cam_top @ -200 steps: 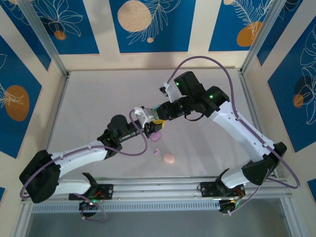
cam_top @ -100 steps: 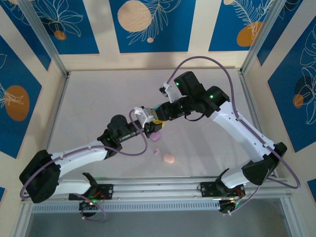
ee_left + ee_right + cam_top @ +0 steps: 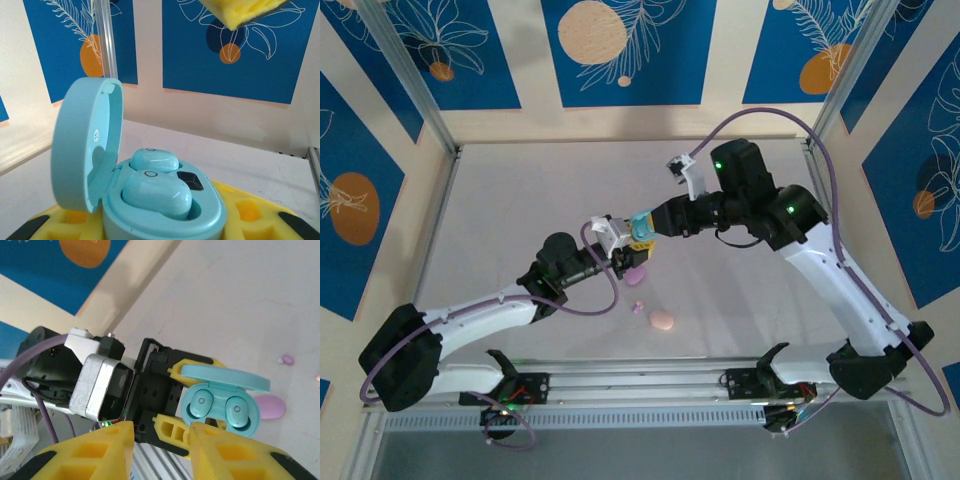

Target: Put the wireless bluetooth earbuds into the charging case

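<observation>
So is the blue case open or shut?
Open. The light blue charging case has its lid swung up, and two earbuds sit inside.

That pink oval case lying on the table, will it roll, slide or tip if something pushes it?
The pink oval case looks low and pebble-rounded, so it would probably slide or spin on the table rather than tip. Its smooth shell seems likely to slip in a pinch. It looks small, hard plastic: probably stiff and light.
</observation>
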You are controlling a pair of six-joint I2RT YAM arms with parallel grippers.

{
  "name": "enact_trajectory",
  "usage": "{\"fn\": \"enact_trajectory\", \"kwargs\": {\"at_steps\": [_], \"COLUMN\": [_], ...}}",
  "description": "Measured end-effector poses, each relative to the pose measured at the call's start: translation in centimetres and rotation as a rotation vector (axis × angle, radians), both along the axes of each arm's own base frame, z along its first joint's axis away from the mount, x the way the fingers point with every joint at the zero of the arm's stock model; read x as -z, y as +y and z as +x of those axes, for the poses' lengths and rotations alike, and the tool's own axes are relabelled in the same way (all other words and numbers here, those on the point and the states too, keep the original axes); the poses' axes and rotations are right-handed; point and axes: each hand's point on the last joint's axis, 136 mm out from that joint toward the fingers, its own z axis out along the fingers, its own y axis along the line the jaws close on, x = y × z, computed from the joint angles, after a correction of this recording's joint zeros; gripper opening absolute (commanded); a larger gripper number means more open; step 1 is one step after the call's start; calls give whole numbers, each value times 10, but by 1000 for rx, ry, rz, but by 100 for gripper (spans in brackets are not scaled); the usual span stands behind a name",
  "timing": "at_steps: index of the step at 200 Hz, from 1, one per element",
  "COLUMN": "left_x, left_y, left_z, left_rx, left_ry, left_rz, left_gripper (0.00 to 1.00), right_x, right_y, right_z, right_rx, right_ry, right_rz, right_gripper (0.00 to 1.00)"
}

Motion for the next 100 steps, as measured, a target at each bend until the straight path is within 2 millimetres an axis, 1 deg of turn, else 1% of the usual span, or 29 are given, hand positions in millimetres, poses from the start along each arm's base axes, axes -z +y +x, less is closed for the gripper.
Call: {"fn": "enact_trajectory", "kwargs": {"at_steps": [15,24,42,58,72,100], "left_x": [-3,-6,-10,-11,-11,-8], "left_y": [1,1,0,-1,-1,-2], "left_z": [-2,-4,-11,-16,-20,-22], "left_rx": [5,16,50,76,94,106], "left_ry": [-6,-11,-19,-17,-14,-6], "left_rz": [-6,-11,-17,-15,-11,-3], "left_gripper": [26,26,26,26,26,27], "right_x": [1,2,5,6,11,26], "right_y": [-6,-13,-27,-33,-30,-11], "right_z": [5,12,33,49,57,64], "right_rx": [40,80,178,224,226,160], "right_ry": [-1,8,54,96,141,246], "right_rz": [26,40,75,104,121,134], "right_gripper": [39,40,42,43,43,44]}}
